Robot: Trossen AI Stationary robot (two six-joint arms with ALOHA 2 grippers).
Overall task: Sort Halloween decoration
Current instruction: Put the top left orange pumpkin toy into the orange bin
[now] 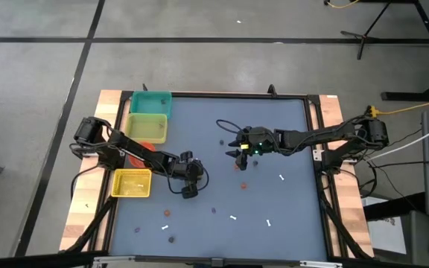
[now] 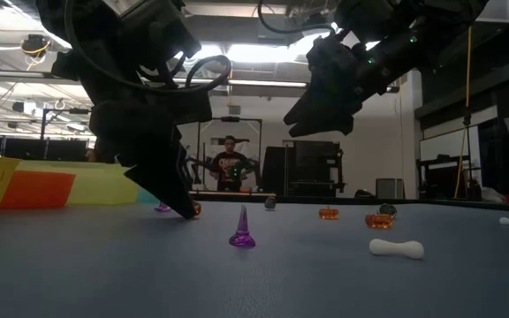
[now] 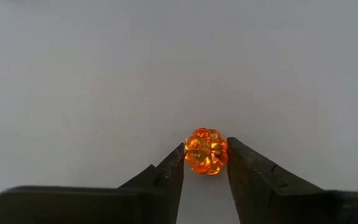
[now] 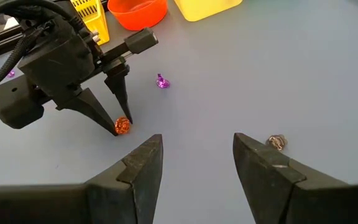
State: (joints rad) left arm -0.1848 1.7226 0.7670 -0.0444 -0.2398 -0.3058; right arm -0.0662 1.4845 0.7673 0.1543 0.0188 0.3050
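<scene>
The left gripper (image 3: 206, 163) has its jaws clamped on an orange pumpkin bead (image 3: 206, 150) at the worktop (image 1: 289, 134). The right gripper (image 4: 197, 155) hovers nearby, jaws apart. Sorting looks barely begun: white bones (image 2: 396, 249), purple trinkets (image 2: 242, 231) and other pieces lie scattered outside the bins (image 1: 132, 183).

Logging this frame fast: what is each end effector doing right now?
Left end effector: closed on the orange pumpkin trinket, down at the table.
Right end effector: open, empty, raised above the table.

I see glossy translucent orange plastic pumpkin (image 3: 206, 151) between matt black left gripper fingers (image 3: 166, 180); table mat (image 3: 166, 62) smooth, matt.
</scene>
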